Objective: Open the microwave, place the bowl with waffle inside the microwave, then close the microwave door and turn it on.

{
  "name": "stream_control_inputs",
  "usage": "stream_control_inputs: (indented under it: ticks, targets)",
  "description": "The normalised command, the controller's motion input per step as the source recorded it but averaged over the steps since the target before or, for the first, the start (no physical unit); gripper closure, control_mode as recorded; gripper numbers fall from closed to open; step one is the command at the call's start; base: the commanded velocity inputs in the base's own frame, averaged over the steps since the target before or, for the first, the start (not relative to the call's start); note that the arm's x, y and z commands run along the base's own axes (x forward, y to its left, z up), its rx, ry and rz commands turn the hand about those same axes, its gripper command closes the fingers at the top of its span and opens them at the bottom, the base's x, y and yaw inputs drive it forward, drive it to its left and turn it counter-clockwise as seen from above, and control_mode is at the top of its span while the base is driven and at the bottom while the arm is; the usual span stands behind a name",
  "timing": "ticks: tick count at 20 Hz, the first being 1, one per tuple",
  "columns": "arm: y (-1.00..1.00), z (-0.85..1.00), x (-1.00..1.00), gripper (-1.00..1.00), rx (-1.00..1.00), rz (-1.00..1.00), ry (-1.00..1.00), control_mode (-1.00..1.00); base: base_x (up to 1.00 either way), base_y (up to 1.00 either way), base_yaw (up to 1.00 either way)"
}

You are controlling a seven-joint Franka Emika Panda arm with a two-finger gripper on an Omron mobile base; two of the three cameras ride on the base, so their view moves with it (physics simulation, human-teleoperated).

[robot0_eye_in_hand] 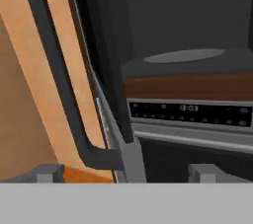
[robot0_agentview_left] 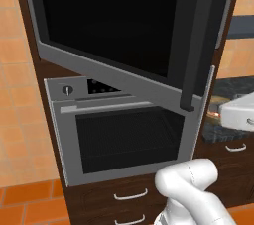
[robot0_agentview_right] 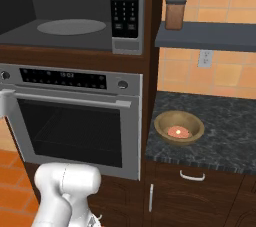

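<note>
The microwave (robot0_agentview_right: 70, 26) stands open, and its grey cavity with a round turntable shows beside the black keypad (robot0_agentview_right: 124, 6). The microwave door (robot0_agentview_left: 114, 26) is swung out towards me, black glass with a grey lower edge and a dark vertical bar handle (robot0_agentview_left: 193, 45). In the hand view my gripper (robot0_eye_in_hand: 126, 172) is open, with its fingertips (robot0_eye_in_hand: 47, 172) on either side of the door's lower free edge (robot0_eye_in_hand: 129, 156) and touching nothing. The handle (robot0_eye_in_hand: 54, 80) runs up the left there. The bowl (robot0_agentview_right: 179, 128), tan with a reddish waffle inside, sits on the dark counter to the right of the oven.
Below the microwave is a grey oven (robot0_agentview_right: 75, 121) with knobs, a display and a horizontal handle. The dark stone counter (robot0_agentview_right: 220, 141) has drawers under it. A brown jar (robot0_agentview_right: 175, 13) stands on a grey shelf above. Orange tiled wall lies behind.
</note>
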Motion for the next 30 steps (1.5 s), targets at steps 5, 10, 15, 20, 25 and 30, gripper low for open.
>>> stream_control_inputs:
  ticks: [5, 10, 15, 20, 25, 30]
  targets:
    - [-0.34, 0.01, 0.97, -1.00, 0.17, 0.60, 0.05, -1.00, 0.00, 0.00, 0.00]
    - [-0.08, -0.23, 0.98, -1.00, 0.04, 0.47, 0.09, -1.00, 0.00, 0.00, 0.00]
    - [0.23, -0.33, 0.55, -1.00, 0.04, 0.21, 0.08, -1.00, 0.00, 0.00, 0.00]
    - [0.55, -0.04, 0.22, -1.00, 0.07, 0.03, 0.05, -1.00, 0.00, 0.00, 0.00]
    - [0.71, 0.00, -0.24, -1.00, 0.01, 0.02, 0.00, -1.00, 0.00, 0.00, 0.00]
    - [0.31, 0.00, -1.00, -1.00, 0.00, 0.21, -0.13, -1.00, 0.00, 0.00, 0.00]
